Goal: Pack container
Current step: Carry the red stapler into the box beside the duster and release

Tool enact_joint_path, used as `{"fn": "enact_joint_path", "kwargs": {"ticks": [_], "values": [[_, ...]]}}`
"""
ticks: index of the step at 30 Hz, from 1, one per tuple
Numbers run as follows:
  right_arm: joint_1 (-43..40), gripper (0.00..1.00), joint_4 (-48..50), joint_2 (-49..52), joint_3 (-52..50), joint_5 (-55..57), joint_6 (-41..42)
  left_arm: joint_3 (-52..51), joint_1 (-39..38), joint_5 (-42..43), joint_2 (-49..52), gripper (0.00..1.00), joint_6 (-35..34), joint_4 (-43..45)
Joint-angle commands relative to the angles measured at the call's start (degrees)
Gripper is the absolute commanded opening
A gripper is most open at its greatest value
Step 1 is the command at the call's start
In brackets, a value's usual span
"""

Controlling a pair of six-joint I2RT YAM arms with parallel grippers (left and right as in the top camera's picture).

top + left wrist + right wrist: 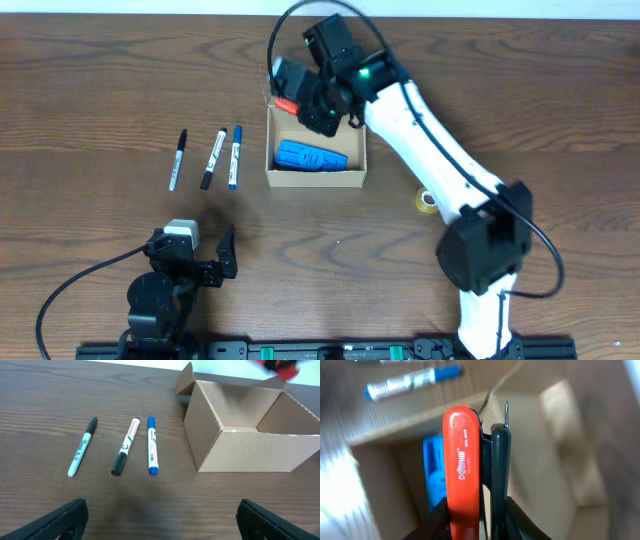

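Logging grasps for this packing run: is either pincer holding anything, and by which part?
The right pincer holds a red Dolphin stapler by one end, clamped across red top and black base, above the open cardboard box. The left pincer holds nothing.

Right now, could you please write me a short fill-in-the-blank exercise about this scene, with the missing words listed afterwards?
1. The right pincer is closed on a red ____.
2. ____ markers lie on the table, to the left of the cardboard box.
3. The item already inside the cardboard box is ____ in colour.
4. The left pincer is ____ and holds nothing.

Missing words: stapler; Three; blue; open
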Motion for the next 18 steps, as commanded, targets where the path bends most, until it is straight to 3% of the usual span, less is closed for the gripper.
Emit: {"fn": "enact_joint_path", "kwargs": {"ticks": [1, 18], "values": [[0.1, 0.01, -1.1, 1.6, 0.7, 1.1, -6.8, -1.2, 0.4, 0.2, -0.4, 0.95, 0.2, -0.1], [-0.2, 0.01, 0.4, 8.7, 0.3, 1.0, -21.6, -1.2, 0.4, 0.2, -0.4, 0.95, 0.2, -0.1]]}}
